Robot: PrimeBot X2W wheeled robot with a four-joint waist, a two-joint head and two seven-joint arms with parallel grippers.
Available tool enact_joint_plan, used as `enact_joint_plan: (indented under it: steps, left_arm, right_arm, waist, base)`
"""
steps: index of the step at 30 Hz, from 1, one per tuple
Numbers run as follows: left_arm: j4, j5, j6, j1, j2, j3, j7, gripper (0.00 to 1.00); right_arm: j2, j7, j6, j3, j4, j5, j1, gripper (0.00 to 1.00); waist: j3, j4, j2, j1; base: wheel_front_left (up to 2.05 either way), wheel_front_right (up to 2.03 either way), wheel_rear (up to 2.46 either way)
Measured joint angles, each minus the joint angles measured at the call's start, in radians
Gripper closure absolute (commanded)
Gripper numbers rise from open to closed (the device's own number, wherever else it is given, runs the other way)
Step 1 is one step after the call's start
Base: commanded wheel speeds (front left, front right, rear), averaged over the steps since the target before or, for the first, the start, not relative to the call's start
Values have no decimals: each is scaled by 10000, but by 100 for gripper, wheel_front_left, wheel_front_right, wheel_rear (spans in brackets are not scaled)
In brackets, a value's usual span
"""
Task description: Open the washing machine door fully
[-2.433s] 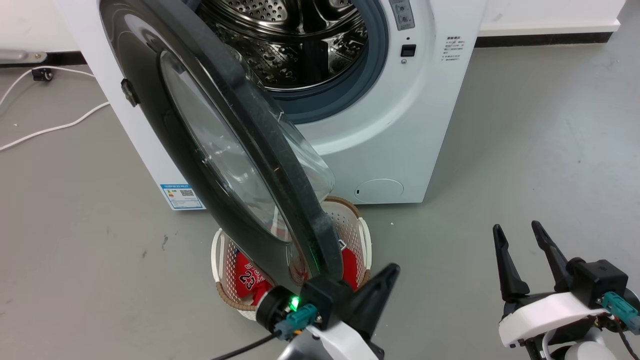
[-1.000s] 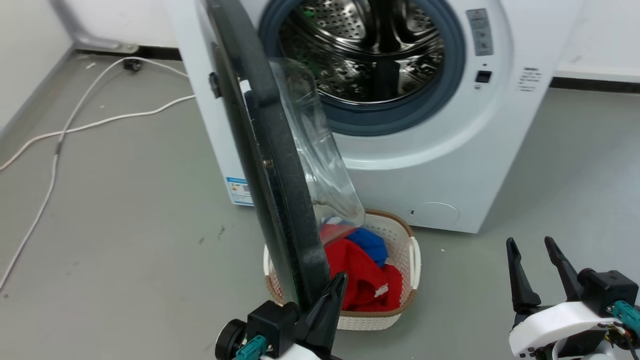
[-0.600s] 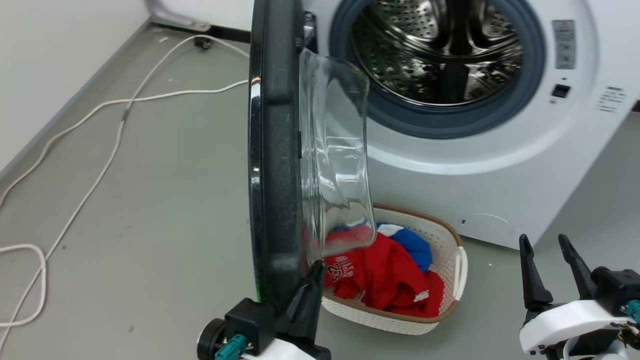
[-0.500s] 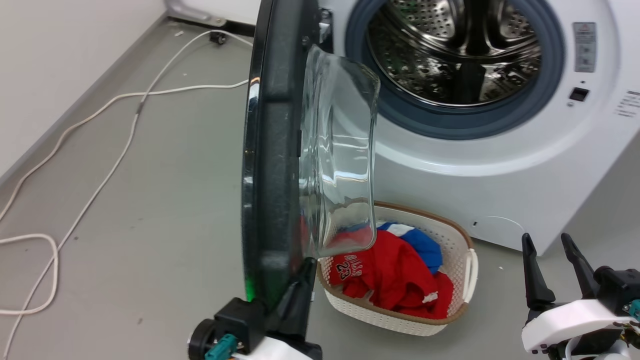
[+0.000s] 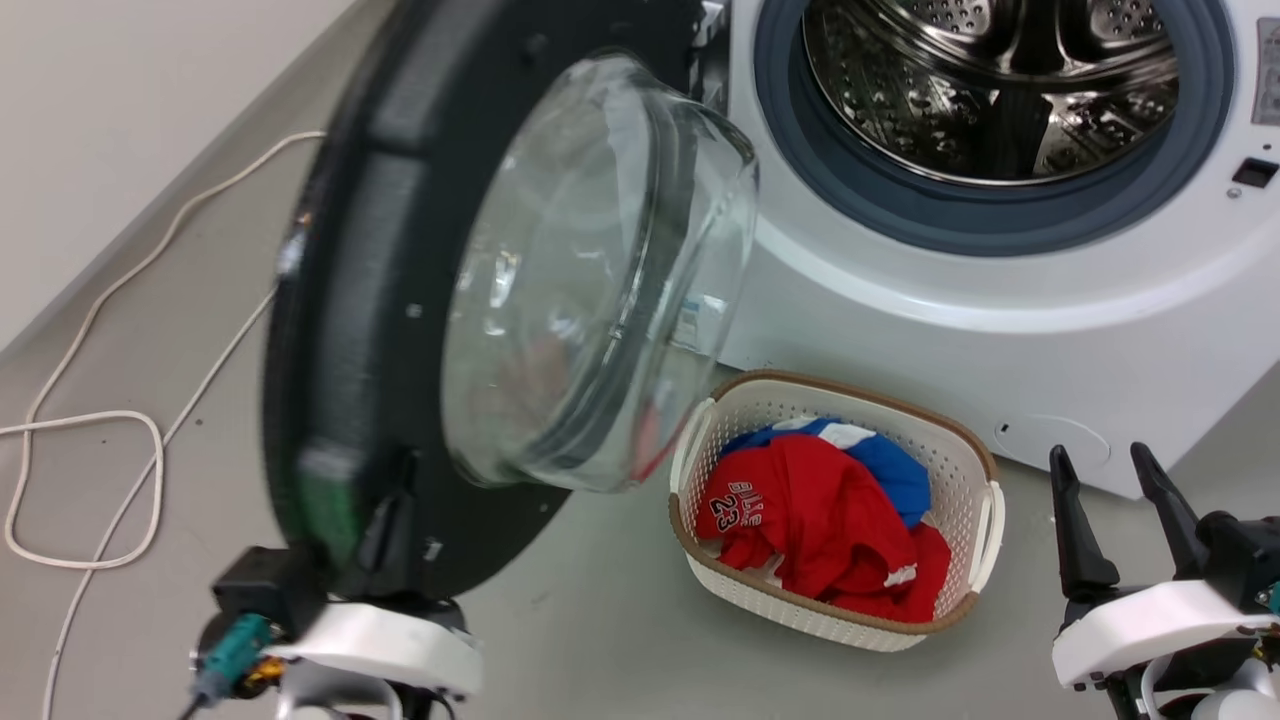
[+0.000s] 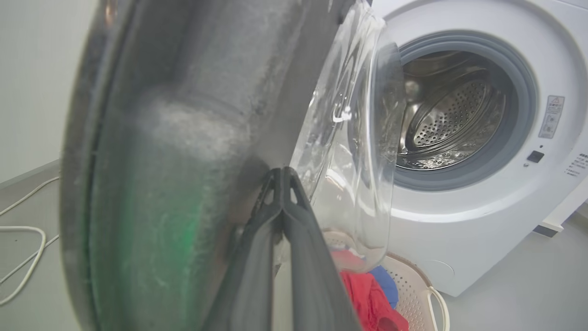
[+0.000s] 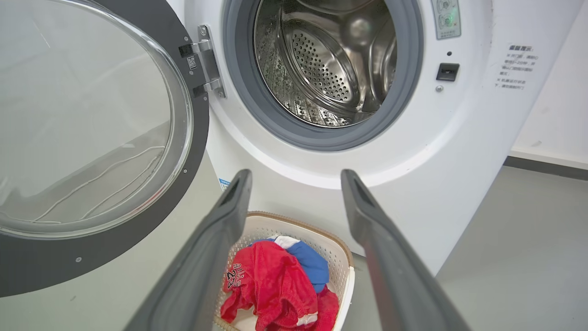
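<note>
The washing machine door (image 5: pixel 350 300), a black disc with a bulging clear glass bowl (image 5: pixel 590 280), stands swung wide out to the left of the white washing machine (image 5: pixel 1000 330), its inner face toward me. My left gripper (image 5: pixel 390 520) rests against the door's lower inner rim. In the left wrist view its fingertips (image 6: pixel 281 174) meet, shut with nothing between them, pressed on the door (image 6: pixel 183 115). My right gripper (image 5: pixel 1098 455) is open at the lower right, away from the door. Between its spread fingers (image 7: pixel 296 174) I see the laundry basket with the clothes.
A white laundry basket (image 5: pixel 790 610) holding red and blue clothes (image 5: pixel 800 510) sits on the floor in front of the machine, just right of the door. A white cable (image 5: pixel 90 420) loops over the grey floor at left, near a pale wall (image 5: pixel 120 100).
The door has swung from edge-on to well past it, its inner face now toward me. My left gripper went left with it. The head view has shifted; the right gripper stays open.
</note>
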Motion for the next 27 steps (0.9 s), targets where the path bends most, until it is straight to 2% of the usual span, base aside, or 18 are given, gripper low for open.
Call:
enact_joint_plan:
  steps: [8,17,22,27]
  left_arm:
    - [1091,-566,-121,-540,539,1603,-359,100]
    - [2429,-892,-568,-1313,1028,3080,-476,100]
    - [3582,-865,-997,-2024,1331,4063,-479,100]
    - [3896,-502,-1198,-2148,1292,4441,-493,100]
  right_arm:
    - [-186,144,0,-15,-109,10,-133,0]
    - [-313,173,0,12,-151,25,-373,0]
    - [-353,180,0,75,-130,52,-544,0]
    - [-337,155,0,88,-42,67,-546,0]
  waist:
    - [475,-445,0,0]
    - [878,-890,0,1]
    - [963,-1080,0,0]
    - [902,-1185,0,1]
  base:
    - [0,0,0]
    - [0,0,0]
    - [0,0,0]
    - [0,0,0]
